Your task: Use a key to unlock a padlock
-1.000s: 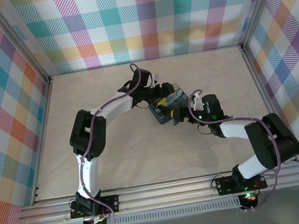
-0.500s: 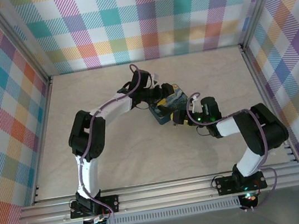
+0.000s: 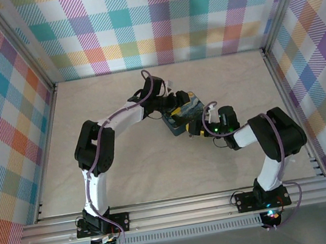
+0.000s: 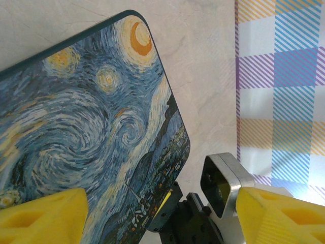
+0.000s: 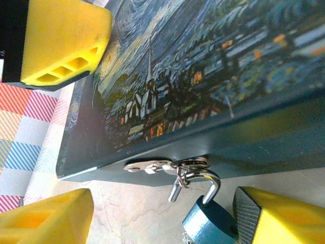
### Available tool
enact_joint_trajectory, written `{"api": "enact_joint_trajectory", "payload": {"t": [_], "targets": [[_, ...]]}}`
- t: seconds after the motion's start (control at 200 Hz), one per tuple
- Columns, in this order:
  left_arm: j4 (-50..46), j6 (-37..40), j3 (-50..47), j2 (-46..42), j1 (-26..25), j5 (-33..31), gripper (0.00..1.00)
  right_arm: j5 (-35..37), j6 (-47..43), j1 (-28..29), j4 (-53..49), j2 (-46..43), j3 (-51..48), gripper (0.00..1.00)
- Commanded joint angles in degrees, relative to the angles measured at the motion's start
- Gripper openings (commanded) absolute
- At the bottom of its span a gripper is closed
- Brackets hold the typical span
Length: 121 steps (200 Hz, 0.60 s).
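Blue padlock [image 5: 210,222] hung between the right pincer's [image 5: 162,223] spread pads

Biggest within reach was the painted tin [image 3: 181,114], lying on the table [image 3: 125,158] between the two arms. The left pincer [image 4: 160,216] stood wide and empty at the tin's far side, one pad [image 5: 66,40] over the lid's edge. The right pincer, also wide and holding nothing, faced the tin's front wall and was the nearer arm. Just ahead of it, close to one pad, the padlock hung from the hasp [image 5: 152,165]. Its long axis ran from the hasp back toward the pincer, slightly tilted. Its shackle [image 5: 212,184] looked open. Whether the small silvery piece [image 5: 174,192] beside it was a key, I could not tell.
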Motion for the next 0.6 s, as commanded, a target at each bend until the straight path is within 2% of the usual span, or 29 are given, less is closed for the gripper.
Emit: {"api": "enact_joint_trajectory", "payload": {"t": [0.0, 0.28, 0.6], "targets": [[-6.4, 0.6, -2.4, -0.5, 0.4, -1.6, 0.77, -2.3, 0.2, -0.1, 3.0, 1.2, 1.8, 0.70], [-6.4, 0.6, -2.4, -0.7, 0.3, -1.7, 0.77, -4.1, 0.7, -0.1, 3.9, 2.9, 2.6, 0.65], [-6.5, 0.6, -2.6, -1.0, 0.4, -1.8, 0.77, -5.4, 1.7, -0.1, 8.3, 3.6, 0.7, 0.54]]}}
